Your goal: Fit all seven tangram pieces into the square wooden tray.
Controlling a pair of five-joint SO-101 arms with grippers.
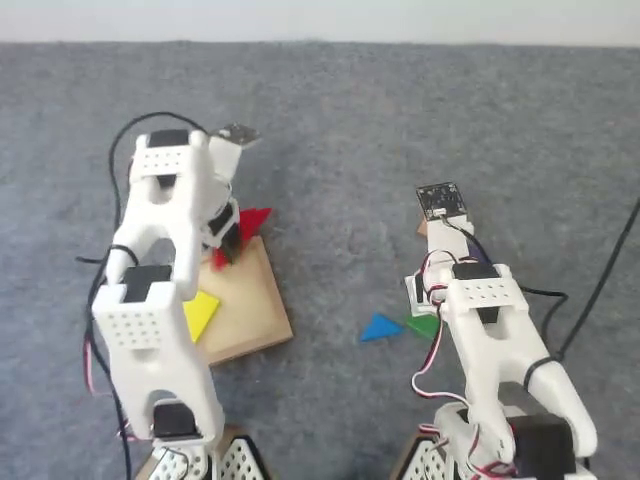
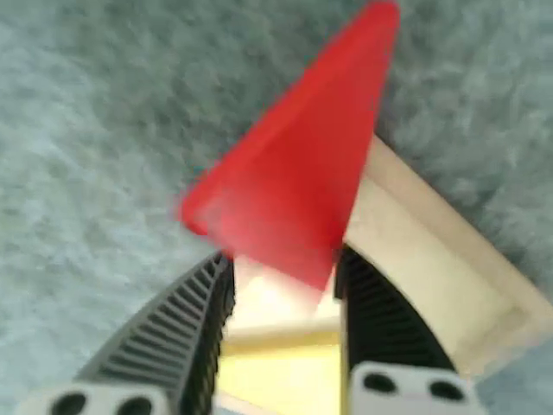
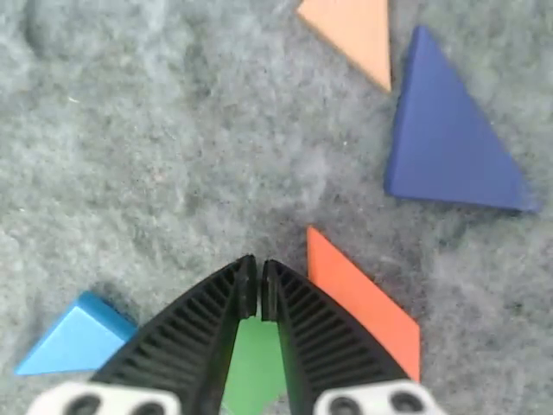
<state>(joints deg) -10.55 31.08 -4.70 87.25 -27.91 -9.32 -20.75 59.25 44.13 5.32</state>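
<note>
Triangle [image 2: 294, 164] — red — in left gripper [image 2: 281, 259]

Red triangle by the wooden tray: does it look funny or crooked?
Yes. The red triangle isn't lying flat in the square wooden tray; the left gripper pinches it, and its tip pokes out past the tray's edge over the grey carpet.

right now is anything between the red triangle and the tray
Nothing visible does. The left gripper holds the red triangle right over the tray at its corner; the yellow piece lies further in.
</note>
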